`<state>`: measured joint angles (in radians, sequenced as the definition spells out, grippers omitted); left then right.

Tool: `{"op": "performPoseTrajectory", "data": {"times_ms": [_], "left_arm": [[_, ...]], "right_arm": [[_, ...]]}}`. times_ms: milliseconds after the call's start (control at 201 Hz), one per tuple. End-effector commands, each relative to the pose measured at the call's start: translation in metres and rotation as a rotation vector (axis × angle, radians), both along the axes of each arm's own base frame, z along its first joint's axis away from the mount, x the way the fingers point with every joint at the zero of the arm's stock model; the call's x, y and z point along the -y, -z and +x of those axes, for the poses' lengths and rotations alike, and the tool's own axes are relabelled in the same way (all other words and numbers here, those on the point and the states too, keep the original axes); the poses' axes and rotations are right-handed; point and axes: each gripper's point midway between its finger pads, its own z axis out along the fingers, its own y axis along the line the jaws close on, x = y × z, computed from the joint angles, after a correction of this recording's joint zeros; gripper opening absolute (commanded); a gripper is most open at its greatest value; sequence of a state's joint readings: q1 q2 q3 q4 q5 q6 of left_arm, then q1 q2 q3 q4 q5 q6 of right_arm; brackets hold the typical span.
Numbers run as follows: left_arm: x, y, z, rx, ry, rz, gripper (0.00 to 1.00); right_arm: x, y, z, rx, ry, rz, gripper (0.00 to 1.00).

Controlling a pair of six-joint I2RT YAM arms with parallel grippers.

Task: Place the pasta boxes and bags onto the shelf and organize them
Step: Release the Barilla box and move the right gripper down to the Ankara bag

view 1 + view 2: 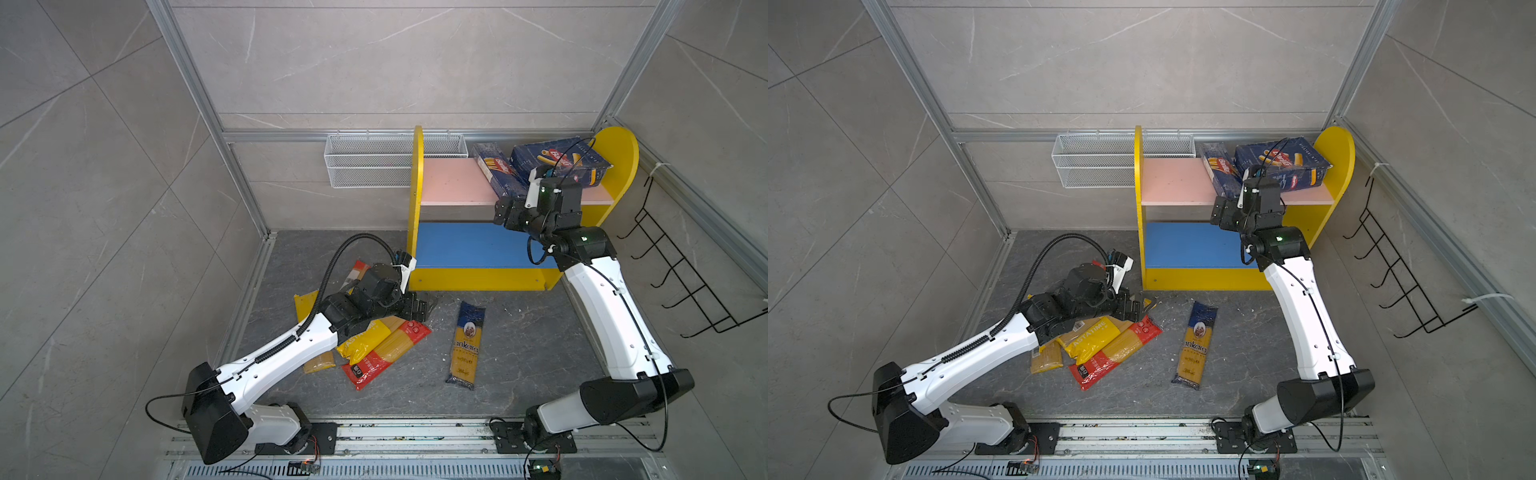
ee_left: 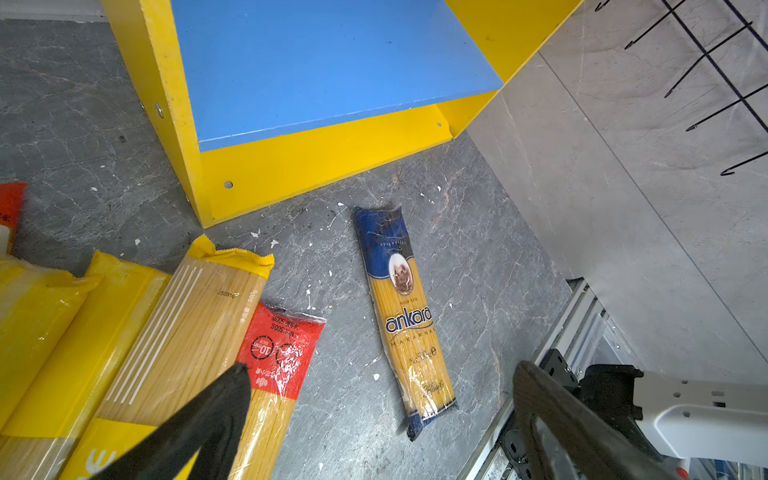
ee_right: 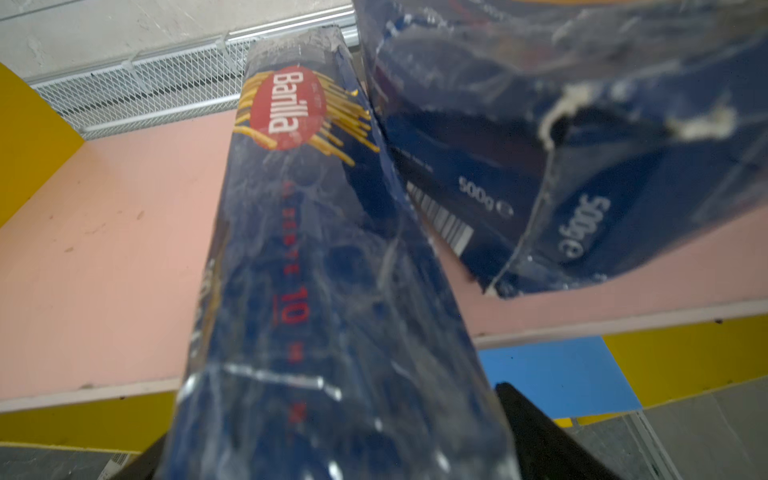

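Observation:
On the shelf's pink upper board (image 1: 449, 180) lie both pasta boxes. The narrow Barilla box (image 1: 496, 168) (image 3: 316, 270) overhangs the front edge, and the wide rigatoni box (image 1: 561, 160) (image 3: 582, 145) leans beside it. My right gripper (image 1: 500, 210) (image 3: 332, 415) is open, its fingers spread either side of the narrow box's near end. On the floor a pile of bags sits left of the shelf, with a yellow PASTATIME bag (image 1: 1090, 336) on top and a red-ended bag (image 1: 386, 353) (image 2: 278, 345) at the right edge. The dark blue ankara bag (image 1: 466, 345) (image 2: 409, 320) lies alone. My left gripper (image 1: 419, 307) (image 2: 380, 368) hangs open over the pile's far end.
The blue lower board (image 1: 469, 245) is bare. A white wire basket (image 1: 390, 160) hangs on the back wall behind the shelf's left side panel (image 1: 415, 187). A black wire hook rack (image 1: 690, 270) hangs on the right wall. A metal rail (image 1: 415, 436) runs along the front.

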<state>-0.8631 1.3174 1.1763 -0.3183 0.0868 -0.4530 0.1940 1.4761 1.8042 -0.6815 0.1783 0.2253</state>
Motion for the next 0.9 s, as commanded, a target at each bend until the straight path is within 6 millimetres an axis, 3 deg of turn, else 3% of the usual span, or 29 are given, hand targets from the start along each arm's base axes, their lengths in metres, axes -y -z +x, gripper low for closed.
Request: {"op": "performPoseTrajectory", "data": {"times_ms": [0, 189, 304, 398, 762, 891], "left_arm": [[-0.004, -0.015, -0.005, 0.023, 0.012, -0.045, 1.00], [-0.014, -0.015, -0.012, 0.026, -0.002, -0.054, 1.00], [-0.027, -0.011, -0.016, 0.035, -0.031, -0.045, 1.00], [-0.041, -0.003, -0.019, 0.038, -0.065, -0.019, 1.00], [-0.088, 0.045, -0.041, -0.008, -0.152, 0.055, 1.00], [-0.109, 0.071, -0.049, -0.044, -0.211, 0.089, 1.00]], "right_arm": [[0.001, -0.022, -0.031, 0.042, -0.027, 0.022, 0.99], [0.002, -0.027, -0.060, 0.037, -0.050, 0.044, 0.99], [0.004, -0.013, -0.083, 0.011, -0.046, 0.080, 0.99], [-0.001, 0.019, -0.101, -0.053, -0.055, 0.111, 0.99], [-0.012, 0.170, -0.151, -0.372, 0.008, 0.143, 1.00], [-0.030, 0.218, -0.162, -0.473, -0.006, 0.158, 1.00]]}}
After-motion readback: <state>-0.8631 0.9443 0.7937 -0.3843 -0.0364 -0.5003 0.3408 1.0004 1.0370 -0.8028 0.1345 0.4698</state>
